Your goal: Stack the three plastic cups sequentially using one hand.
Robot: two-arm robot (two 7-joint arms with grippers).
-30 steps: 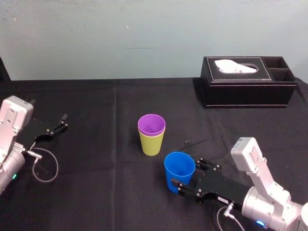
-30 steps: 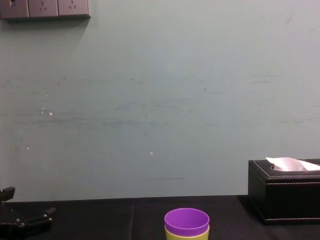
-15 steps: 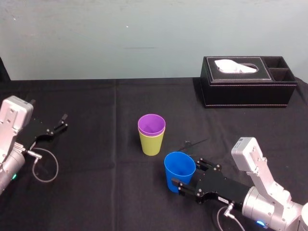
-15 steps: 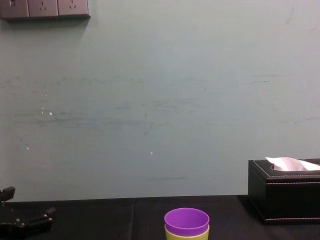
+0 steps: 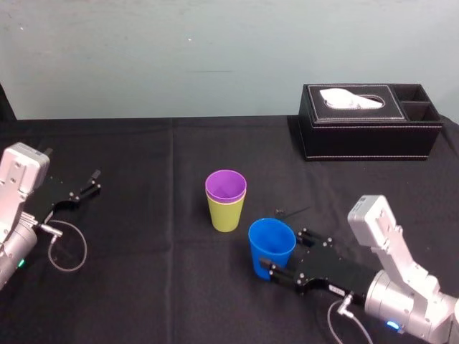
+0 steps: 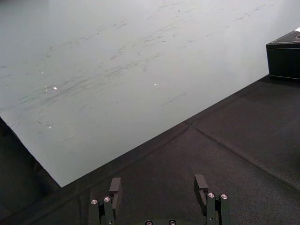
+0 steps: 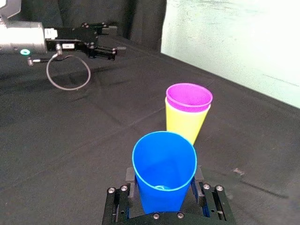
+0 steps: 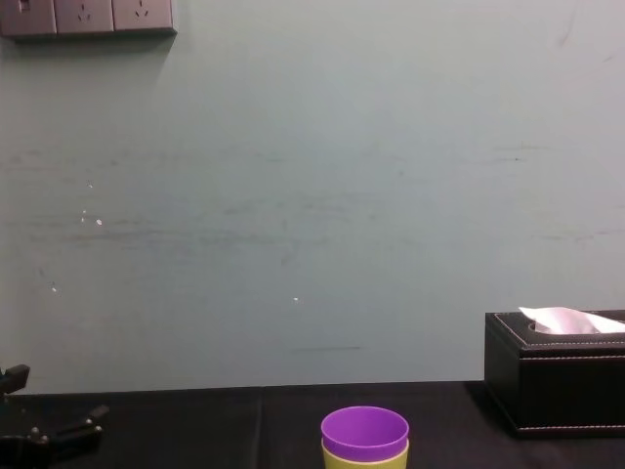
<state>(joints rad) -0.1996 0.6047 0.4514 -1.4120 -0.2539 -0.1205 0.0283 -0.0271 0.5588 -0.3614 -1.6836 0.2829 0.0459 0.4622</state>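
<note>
The purple cup [image 5: 226, 185] sits nested inside the yellow-green cup [image 5: 226, 213], upright at the middle of the black table. Just right of that pair and nearer me is the blue cup [image 5: 272, 247], upright, with my right gripper [image 5: 285, 251] shut on its lower part, a finger on each side. The right wrist view shows the blue cup [image 7: 164, 171] between the fingers [image 7: 130, 183], and beyond it the purple cup [image 7: 189, 97] in the yellow-green cup [image 7: 185, 125]. My left gripper [image 5: 82, 188] rests parked at the table's left, open and holding nothing [image 6: 158, 187].
A black tissue box [image 5: 369, 122] stands at the back right of the black tablecloth [image 5: 143, 150]. A grey cable loop [image 5: 68, 247] lies beside the left arm. The pale wall rises behind the table's far edge.
My right gripper has shifted slightly up and toward the right with the blue cup in it. The nested pair and the left arm have stayed put.
</note>
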